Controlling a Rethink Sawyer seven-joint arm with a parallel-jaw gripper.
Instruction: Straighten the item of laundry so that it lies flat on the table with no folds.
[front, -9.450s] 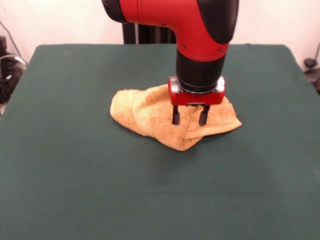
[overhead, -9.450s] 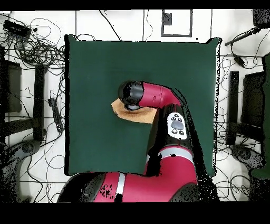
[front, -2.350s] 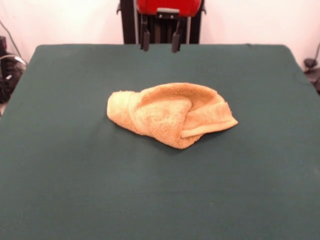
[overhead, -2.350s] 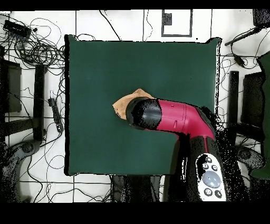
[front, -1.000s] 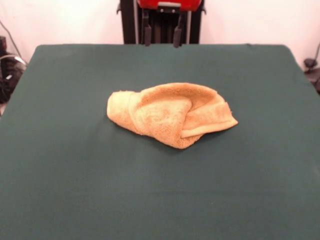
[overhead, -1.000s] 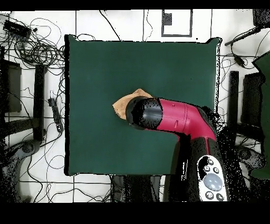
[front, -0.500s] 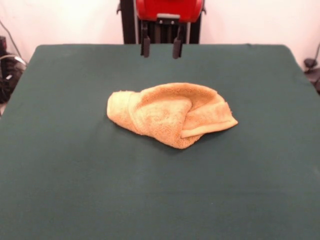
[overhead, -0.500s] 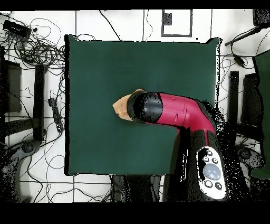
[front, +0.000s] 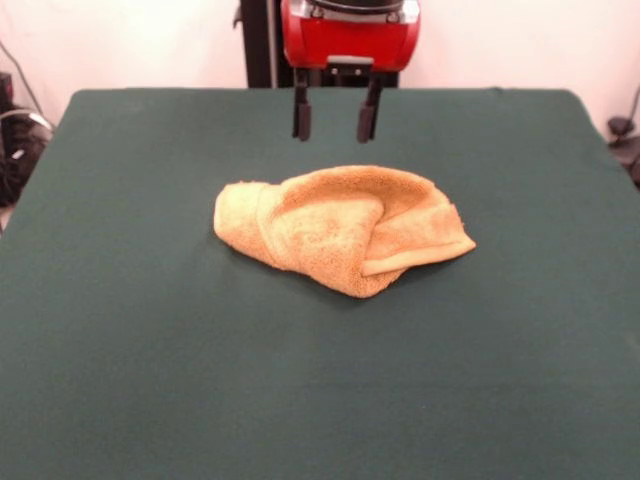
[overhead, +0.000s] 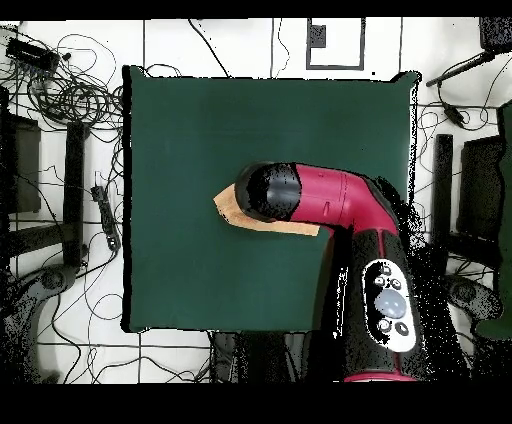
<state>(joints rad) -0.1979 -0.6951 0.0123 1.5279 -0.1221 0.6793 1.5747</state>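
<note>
Yellow-orange terry, the towel (front: 340, 228) lay bunched near the middle of the green desk (front: 150, 350), one flap doubled over and its hemmed corner sticking out to the right in the front view. The claw (front: 335, 120) hung above the towel's far side, its fingers (front: 300, 118) spread apart and holding nothing. Soft, light and limp, the cloth would likely sag and drag, so that free hemmed corner looked the best place to pinch.

Nubby terry towel (front: 340, 228); matt cloth table (front: 300, 390)
</note>
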